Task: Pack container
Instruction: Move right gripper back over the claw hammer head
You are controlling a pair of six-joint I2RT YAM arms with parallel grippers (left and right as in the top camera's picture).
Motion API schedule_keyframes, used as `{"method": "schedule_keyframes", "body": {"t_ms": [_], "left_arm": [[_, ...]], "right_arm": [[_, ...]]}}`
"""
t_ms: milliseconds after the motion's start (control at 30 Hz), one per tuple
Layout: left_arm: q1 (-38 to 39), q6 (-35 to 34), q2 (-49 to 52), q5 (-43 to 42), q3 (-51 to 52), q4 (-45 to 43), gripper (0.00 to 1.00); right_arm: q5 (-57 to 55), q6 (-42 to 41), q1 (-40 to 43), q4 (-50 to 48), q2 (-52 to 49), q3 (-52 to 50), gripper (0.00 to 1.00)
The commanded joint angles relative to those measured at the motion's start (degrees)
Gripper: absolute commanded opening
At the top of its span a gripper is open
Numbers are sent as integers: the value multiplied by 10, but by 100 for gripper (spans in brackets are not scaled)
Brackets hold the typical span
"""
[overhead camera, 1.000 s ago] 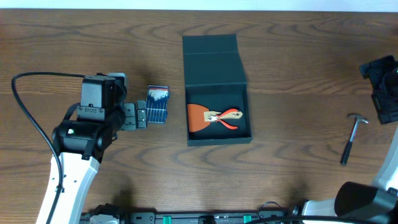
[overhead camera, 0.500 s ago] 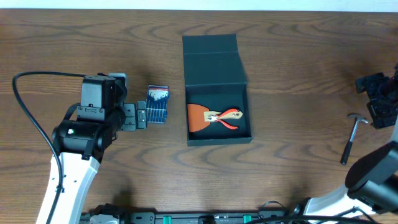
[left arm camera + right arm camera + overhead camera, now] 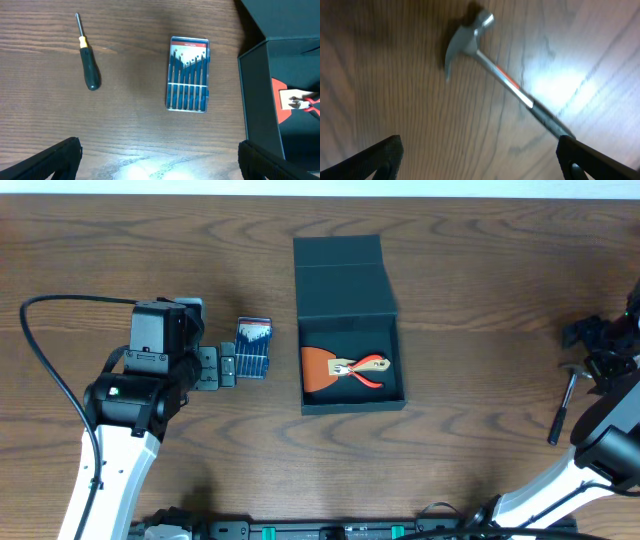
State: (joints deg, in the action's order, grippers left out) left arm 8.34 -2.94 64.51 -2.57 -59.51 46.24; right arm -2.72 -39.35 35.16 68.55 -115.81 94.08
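Note:
The dark teal container (image 3: 350, 406) stands open at the table's middle, its flap lid (image 3: 340, 270) laid back. Inside lie an orange scraper (image 3: 318, 370) and orange-handled pliers (image 3: 366, 370). My left gripper (image 3: 215, 367) is open and empty, just left of the blue bit case (image 3: 254, 348). In the left wrist view the gripper (image 3: 160, 160) sits below the case (image 3: 188, 74), with the container's wall (image 3: 257, 100) at right. My right gripper (image 3: 592, 348) is open above the head of a hammer (image 3: 560, 412). In the right wrist view the hammer (image 3: 505, 80) lies between and beyond the open fingers (image 3: 480, 160).
A small black-handled screwdriver (image 3: 87, 55) lies on the table left of the bit case; in the overhead view my left arm hides it. A black cable (image 3: 40, 350) loops at the far left.
My right gripper has moved left and toward the front, from the table's right edge to over the hammer's head. The left arm has not moved.

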Motion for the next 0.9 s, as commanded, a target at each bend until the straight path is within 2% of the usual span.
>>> {"method": "schedule_keyframes", "body": {"t_ms": [0,433,867], "left_arm": [[-3,7,2,9,-10,2,98],[-3,7,2,9,-10,2,98],[-3,7,2,9,-10,2,99]], "right_arm": [[0,21,11,-13,-14,-1,99],[-17,43,13,-89,-17,-14,99],[-17,48,16,-181,-17,-89,98]]}}
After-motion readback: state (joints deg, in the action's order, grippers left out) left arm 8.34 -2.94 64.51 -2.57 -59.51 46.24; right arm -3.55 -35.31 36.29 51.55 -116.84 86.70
